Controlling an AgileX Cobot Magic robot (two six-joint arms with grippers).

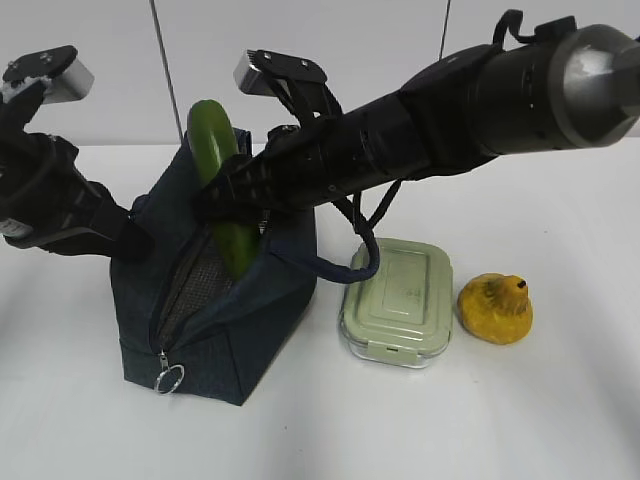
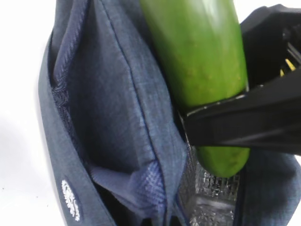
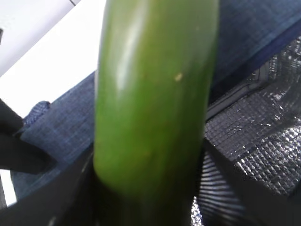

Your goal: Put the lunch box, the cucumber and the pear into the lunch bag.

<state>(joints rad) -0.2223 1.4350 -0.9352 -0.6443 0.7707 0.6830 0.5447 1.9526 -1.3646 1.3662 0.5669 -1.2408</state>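
Note:
The dark green cucumber (image 1: pixel 212 135) stands nearly upright with its lower end inside the open top of the navy lunch bag (image 1: pixel 250 320). My right gripper (image 1: pixel 222 200) reaches across from the right and is opening around the cucumber's middle; it fills the right wrist view (image 3: pixel 150 94) above the silvery lining (image 3: pixel 263 141). My left gripper (image 1: pixel 140 240) is at the bag's left edge and holds the fabric; the left wrist view shows the bag's wall (image 2: pixel 117 94) and the cucumber (image 2: pixel 197 52), but not its own fingers. The lunch box (image 1: pixel 397 300) and the pear (image 1: pixel 495 308) lie right of the bag.
The bag's zipper is open, with its metal ring pull (image 1: pixel 169 378) hanging at the front corner. The loop handle (image 1: pixel 355 265) droops toward the lunch box. The white table (image 1: pixel 520 420) runs back to a pale wall.

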